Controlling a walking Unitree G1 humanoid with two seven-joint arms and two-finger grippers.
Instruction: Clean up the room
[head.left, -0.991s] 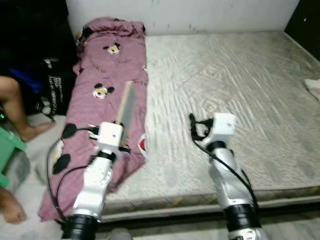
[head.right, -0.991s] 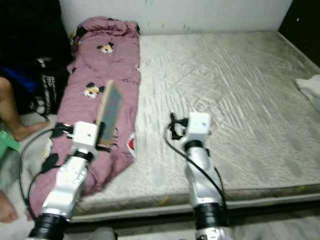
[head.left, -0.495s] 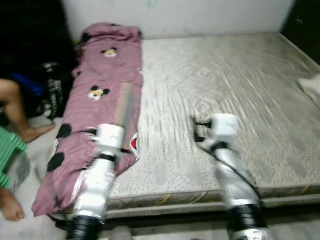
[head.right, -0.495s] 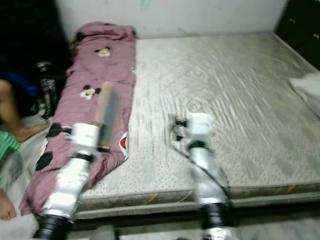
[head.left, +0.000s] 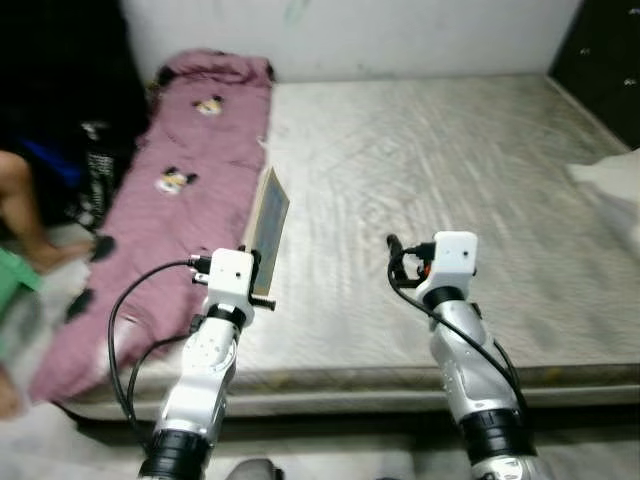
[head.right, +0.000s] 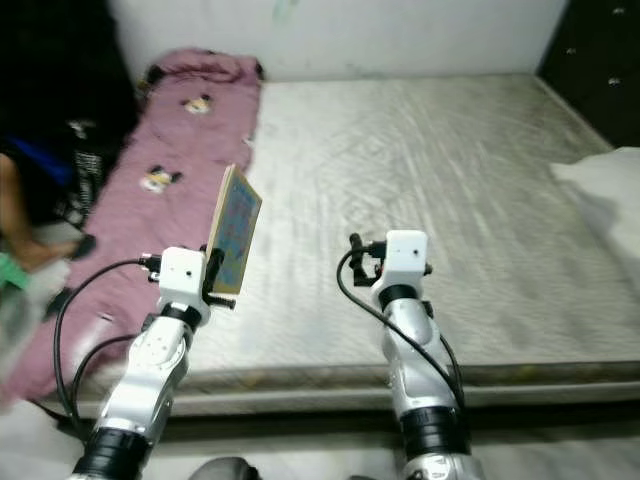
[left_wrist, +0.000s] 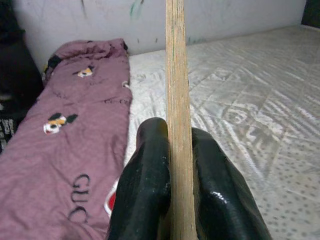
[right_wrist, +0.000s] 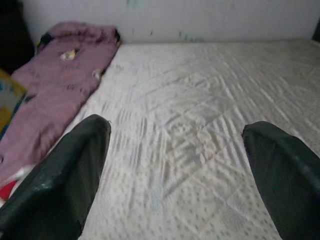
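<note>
Left gripper (left_wrist: 172, 200) stays clamped on the thin flat board (head.left: 268, 229), held upright over the mattress (head.left: 480, 170) edge beside the purple blanket (head.left: 150, 200). View has swung right since a second ago, so the robot looks to be turning, carrying it off. Right gripper (right_wrist: 172, 165) hangs wide open, empty.

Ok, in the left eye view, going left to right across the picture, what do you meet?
Person's leg → purple cartoon-print blanket → flat board held upright in the left gripper → right gripper → white cloth at the mattress's edge.
</note>
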